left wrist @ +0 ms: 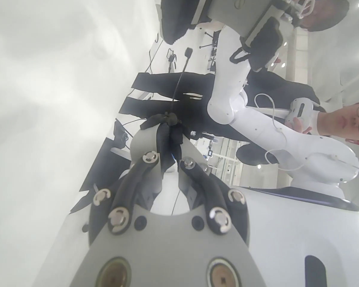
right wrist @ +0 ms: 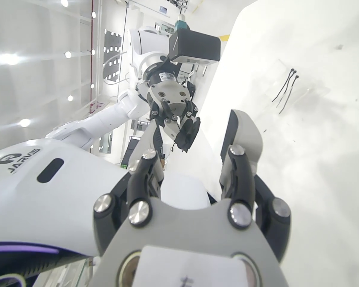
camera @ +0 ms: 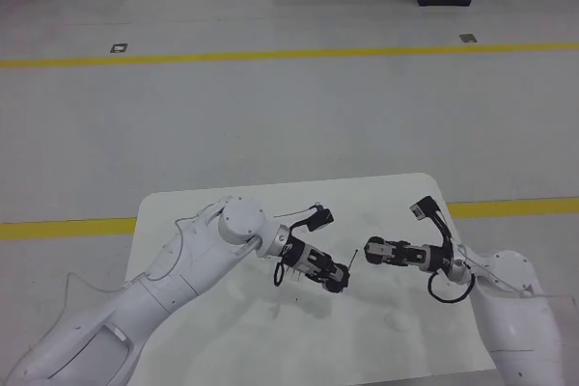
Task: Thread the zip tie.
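The left gripper (left wrist: 167, 123) is clenched on the zip tie (left wrist: 179, 79), its head end pointing to the released, empty right gripper (camera: 371, 251) just beside (spare ties (right wrist: 287, 88) lie farther on the table (right wrist: 317, 156)), which, I think, should pinch below the head, leaving the slot uncovered.

White desk (camera: 386, 328) with rounded corners; a few black zip ties (right wrist: 288, 91) lie close together on it.

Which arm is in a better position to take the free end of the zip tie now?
Right. The right fingers are open, empty and point at the zip tie; the left fingers are shut on it.
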`<state>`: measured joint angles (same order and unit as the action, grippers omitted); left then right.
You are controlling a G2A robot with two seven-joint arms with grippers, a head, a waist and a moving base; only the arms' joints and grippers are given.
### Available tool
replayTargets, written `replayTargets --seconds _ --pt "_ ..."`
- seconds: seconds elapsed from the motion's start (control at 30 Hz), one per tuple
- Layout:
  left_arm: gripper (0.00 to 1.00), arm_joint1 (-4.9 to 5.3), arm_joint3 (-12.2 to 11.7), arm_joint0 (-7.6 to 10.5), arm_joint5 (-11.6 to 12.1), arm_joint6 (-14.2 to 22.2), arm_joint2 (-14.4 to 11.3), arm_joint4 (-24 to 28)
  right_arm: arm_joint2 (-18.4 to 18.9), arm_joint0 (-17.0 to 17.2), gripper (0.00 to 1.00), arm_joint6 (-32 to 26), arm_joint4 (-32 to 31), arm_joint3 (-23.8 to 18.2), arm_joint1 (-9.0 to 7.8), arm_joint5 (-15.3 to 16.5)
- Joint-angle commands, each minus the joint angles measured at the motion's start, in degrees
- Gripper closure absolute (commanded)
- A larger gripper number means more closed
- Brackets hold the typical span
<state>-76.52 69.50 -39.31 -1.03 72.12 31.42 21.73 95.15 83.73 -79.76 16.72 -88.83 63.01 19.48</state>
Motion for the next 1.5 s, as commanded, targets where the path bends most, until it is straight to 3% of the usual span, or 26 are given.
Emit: replayTargets --seconds 0.0,0.57,1.03,1.47 --pt "1.00 0.02 0.17 0.02 -0.11 0.38 -0.17 0.01 -0.66 -0.03 0.57 0.12 0.30 0.19 -0.12 0.00" --pt "1.00 0.08 0.13 -0.21 0.46 4.04 -0.91 3.28 -3.66 -0.06 0.70 0.12 0.78 0.57 -0.91 0.00" --pt "1.00 -0.13 -0.78 0.29 0.54 4.33 -1.61 4.34 -4.89 0.34 0.76 0.12 2.00 -0.77 -1.71 0.00" --pt "1.00 -0.33 -1.65 0.84 0.64 4.24 -2.17 4.83 -5.48 -0.11 0.93 0.12 2.05 -0.66 -2.25 0.00"
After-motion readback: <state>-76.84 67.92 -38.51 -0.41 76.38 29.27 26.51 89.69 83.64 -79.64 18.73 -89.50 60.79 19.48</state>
